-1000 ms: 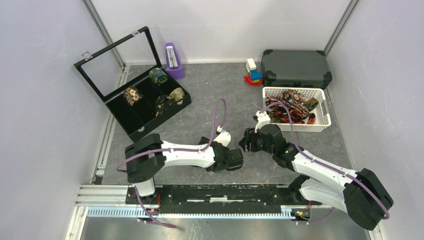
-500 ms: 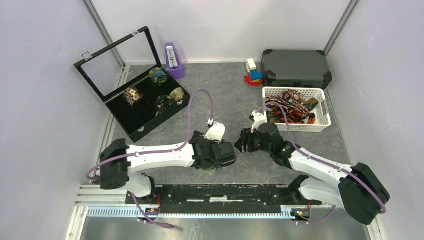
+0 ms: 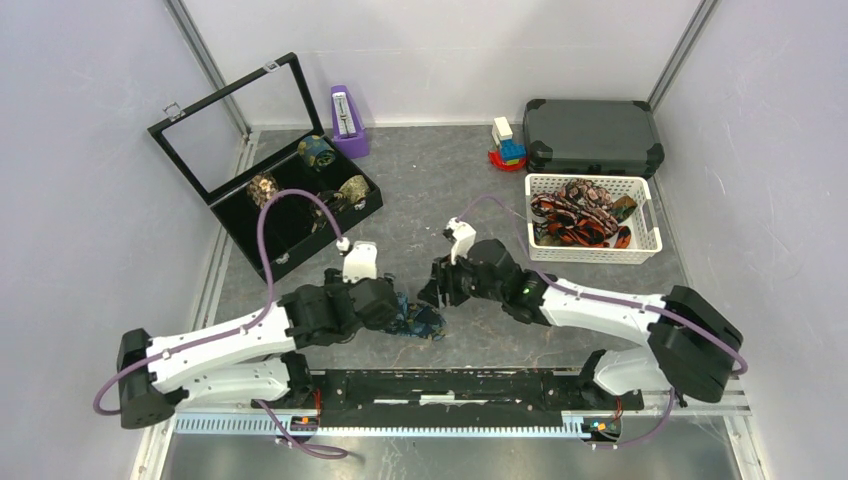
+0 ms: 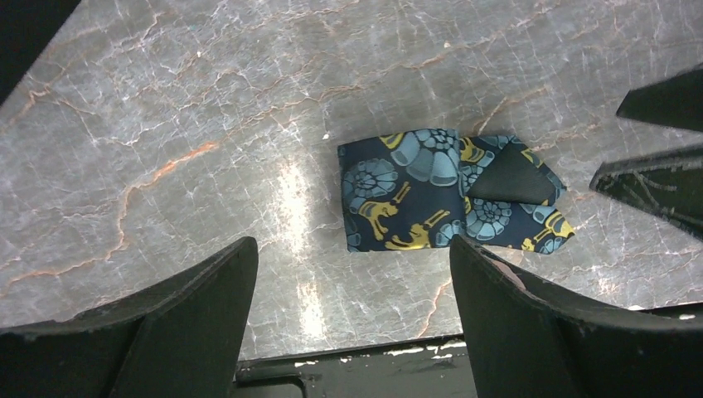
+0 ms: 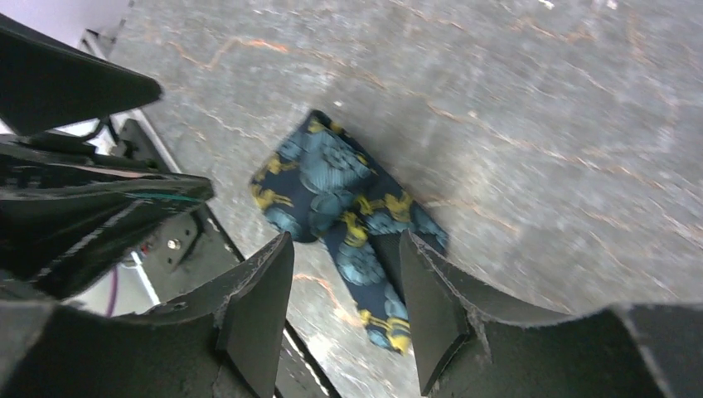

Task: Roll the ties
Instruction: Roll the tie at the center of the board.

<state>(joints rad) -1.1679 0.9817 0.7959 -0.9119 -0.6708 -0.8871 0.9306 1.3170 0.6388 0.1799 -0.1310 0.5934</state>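
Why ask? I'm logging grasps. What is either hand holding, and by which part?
Nothing is held. The folded navy fabric necktie with blue-gold paisley lies on the grey table; the left hand and right hand stand open near it.

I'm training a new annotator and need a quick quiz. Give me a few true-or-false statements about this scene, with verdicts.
1. The navy tie lies on the table. True.
2. The white basket is empty. False: it holds loose ties.
3. The left claw stands open. True.
4. The black case has its lid shut. False: the lid stands open.
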